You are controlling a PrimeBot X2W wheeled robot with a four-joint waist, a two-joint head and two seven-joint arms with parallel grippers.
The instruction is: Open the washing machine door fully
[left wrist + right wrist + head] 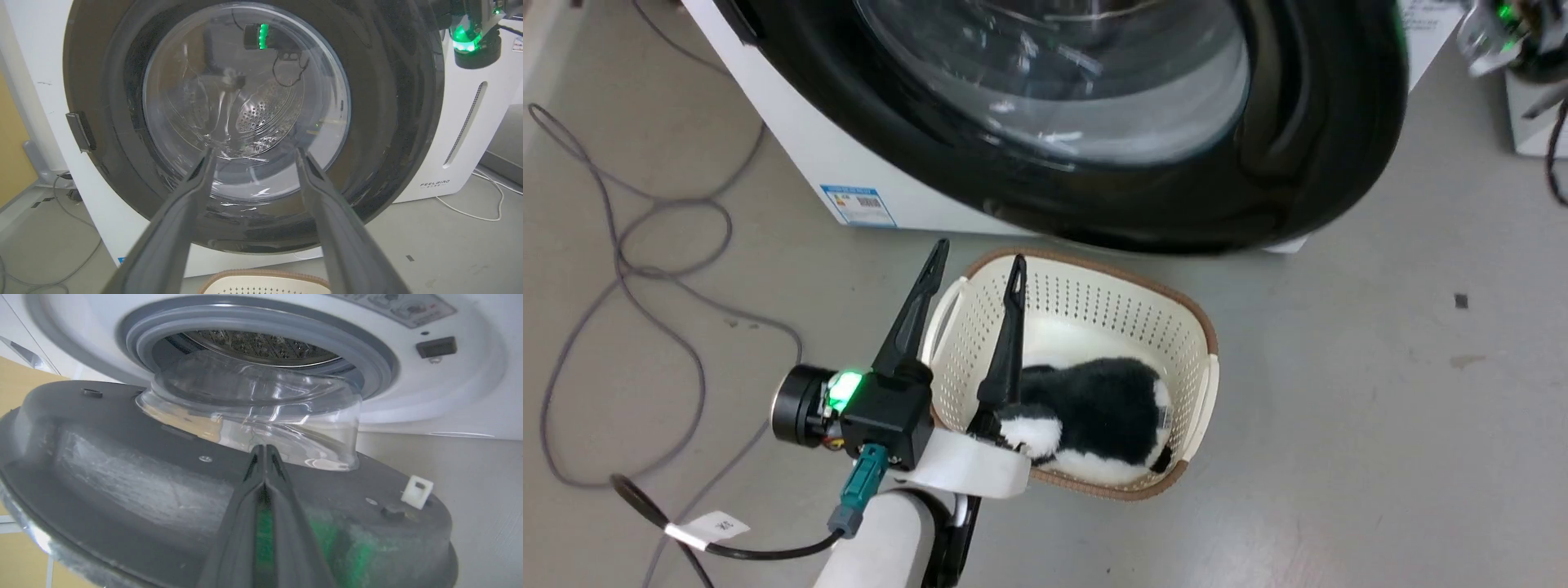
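We are finding the washing machine door (pixel 122 477) unlatched and swung partway out from the washing machine (pixel 408 396). Its glass bowl (pixel 253 404) is standing clear of the blue-grey rubber ring (pixel 261 322), and the steel drum (pixel 261 345) is showing behind it. So the opening is begun, and we are judging that the rest of the swing toward the hinge side is left to do.

The right claw (pixel 263 451) is clenched on nothing, tips together at the door's dark inner rim just below the bowl. We cannot tell whether they are touching it. The left claw (pixel 978 253) is released, fingers spread, facing the door's glossy outer face.

A laundry basket (pixel 1201 327) holding a black-and-white plush toy (pixel 1094 400) is sitting on the floor just under the door's lower edge. We are reckoning the door is passing above it, while the left claw may be standing in the swing path. The FEELAIR appliance (pixel 457 143) is flanking the free edge.
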